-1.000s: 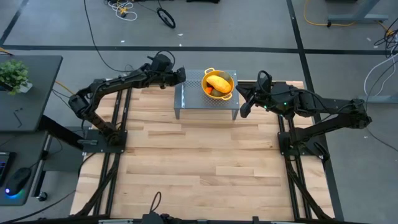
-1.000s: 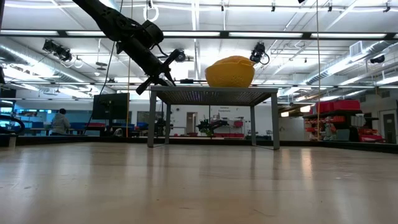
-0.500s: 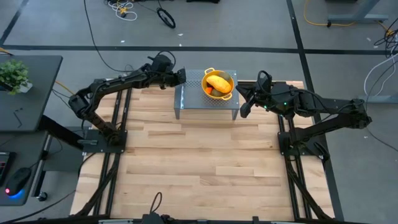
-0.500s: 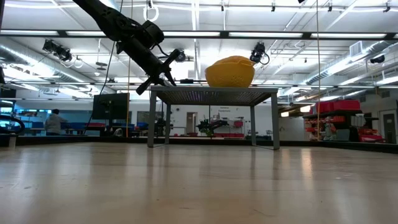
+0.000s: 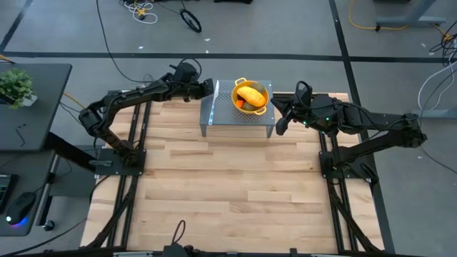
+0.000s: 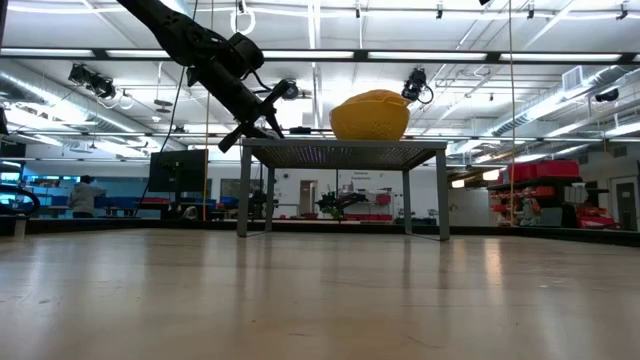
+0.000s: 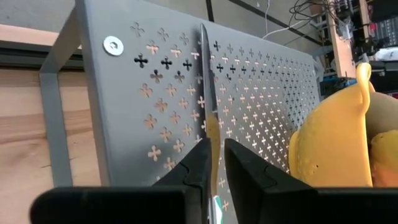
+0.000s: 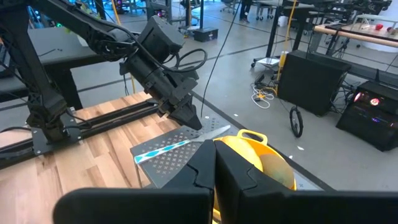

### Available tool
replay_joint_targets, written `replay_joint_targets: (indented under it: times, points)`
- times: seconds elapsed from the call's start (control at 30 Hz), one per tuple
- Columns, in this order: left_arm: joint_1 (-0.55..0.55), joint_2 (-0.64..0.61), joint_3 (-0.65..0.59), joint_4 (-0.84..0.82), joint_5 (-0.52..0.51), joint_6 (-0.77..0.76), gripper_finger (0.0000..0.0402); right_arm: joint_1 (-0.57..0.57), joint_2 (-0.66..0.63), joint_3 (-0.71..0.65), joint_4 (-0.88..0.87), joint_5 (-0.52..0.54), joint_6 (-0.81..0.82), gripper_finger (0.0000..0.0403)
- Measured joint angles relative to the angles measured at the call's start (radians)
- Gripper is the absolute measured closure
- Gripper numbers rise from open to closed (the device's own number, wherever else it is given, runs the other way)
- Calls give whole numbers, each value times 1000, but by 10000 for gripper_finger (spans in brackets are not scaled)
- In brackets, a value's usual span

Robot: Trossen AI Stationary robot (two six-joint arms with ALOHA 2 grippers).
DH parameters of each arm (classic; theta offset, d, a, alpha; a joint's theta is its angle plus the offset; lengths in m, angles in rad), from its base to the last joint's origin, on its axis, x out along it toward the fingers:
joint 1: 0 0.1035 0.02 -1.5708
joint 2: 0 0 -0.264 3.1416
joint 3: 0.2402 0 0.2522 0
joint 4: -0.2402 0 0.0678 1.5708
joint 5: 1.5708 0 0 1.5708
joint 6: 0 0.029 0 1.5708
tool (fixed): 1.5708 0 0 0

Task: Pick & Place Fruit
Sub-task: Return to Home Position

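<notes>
A yellow colander (image 5: pixel 265 101) sits on a small grey perforated stand (image 5: pixel 228 118) at the table's far edge. It holds the fruit: a yellow-orange oblong (image 5: pixel 250 94) with green and orange-red pieces (image 5: pixel 241 104) beside it. A slim silver-and-blue knife (image 8: pixel 180 144) lies near the stand's left end, its blade (image 7: pixel 204 74) running between the slightly parted fingers of my left gripper (image 7: pixel 217 165). My right gripper (image 8: pixel 214 168) hangs shut in the air just right of the stand, touching nothing. My left gripper has the knife's blade between its fingers, near the knife's middle. The blade lies against the inner face of one finger (image 7: pixel 200 163); a dark gap separates it from the other. The fingers slant down from the table's left and lie across the knife. The knife rests on the stand's top.
Bare wooden tabletop (image 5: pixel 228 185) stretches from the stand to the near edge. A dark desk with a potted plant (image 5: pixel 14 86) stands off the table's left. A person (image 6: pixel 85 195) shows far behind in the room.
In the high view the knife now shows as a bright strip at my left gripper's fingertips, where only the dark gripper showed half a second ago. Both arms have kept still.
</notes>
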Motion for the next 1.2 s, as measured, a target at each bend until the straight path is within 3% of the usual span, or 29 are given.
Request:
replay_joint_targets:
  times: [0.3,0.57,0.77,1.0,1.2]
  points:
    - [1,0,0,0,-25,-8,339,0,0,0,0,0,0,398]
    - [1,0,0,0,-20,-6,290,0,0,0,0,0,0,398]
    - [0,-36,0,18,-27,85,265,0,0,0,7,0,0,398]
    - [1,-140,1,27,-86,162,267,0,0,0,8,0,-3,398]
    - [-6,-232,1,26,-66,252,282,0,0,0,11,0,-22,398]
